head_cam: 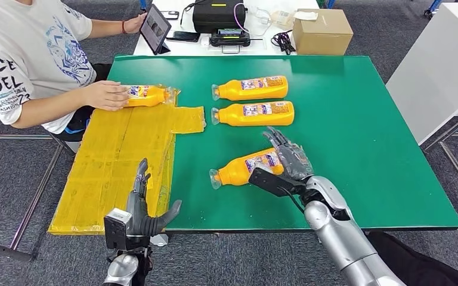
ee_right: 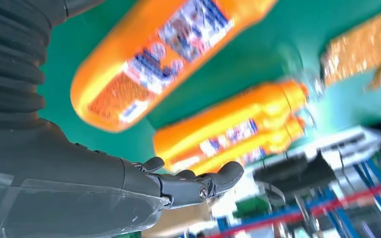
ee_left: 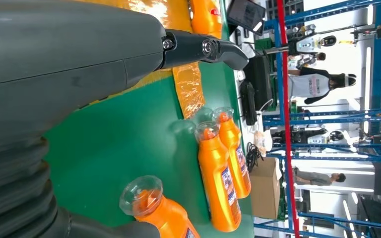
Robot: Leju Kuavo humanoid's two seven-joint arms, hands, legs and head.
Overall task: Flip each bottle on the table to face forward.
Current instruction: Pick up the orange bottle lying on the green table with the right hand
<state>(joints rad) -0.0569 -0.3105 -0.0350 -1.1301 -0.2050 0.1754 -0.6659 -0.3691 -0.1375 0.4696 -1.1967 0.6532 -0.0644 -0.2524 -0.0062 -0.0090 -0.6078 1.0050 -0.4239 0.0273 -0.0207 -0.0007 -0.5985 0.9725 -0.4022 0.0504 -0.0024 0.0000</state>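
Three orange bottles lie on the green table (head_cam: 364, 119), caps pointing left. The far bottle (head_cam: 251, 87) and the middle bottle (head_cam: 254, 113) lie parallel, labels up. The near bottle (head_cam: 244, 168) lies slanted, label up. My right hand (head_cam: 289, 156) hovers just beside its base, fingers spread, holding nothing; the right wrist view shows the near bottle (ee_right: 168, 54) apart from the fingers (ee_right: 198, 183). My left hand (head_cam: 143, 211) stands open at the table's near edge. A fourth bottle (head_cam: 146, 95) lies on the yellow sheet under a person's hand (head_cam: 104, 95).
A yellow wrapped sheet (head_cam: 119, 167) covers the table's left part. A person in a white shirt (head_cam: 30, 53) sits at the far left. Behind the table stand a tablet (head_cam: 155, 28), a black case (head_cam: 217, 15) and a cardboard box (head_cam: 322, 31).
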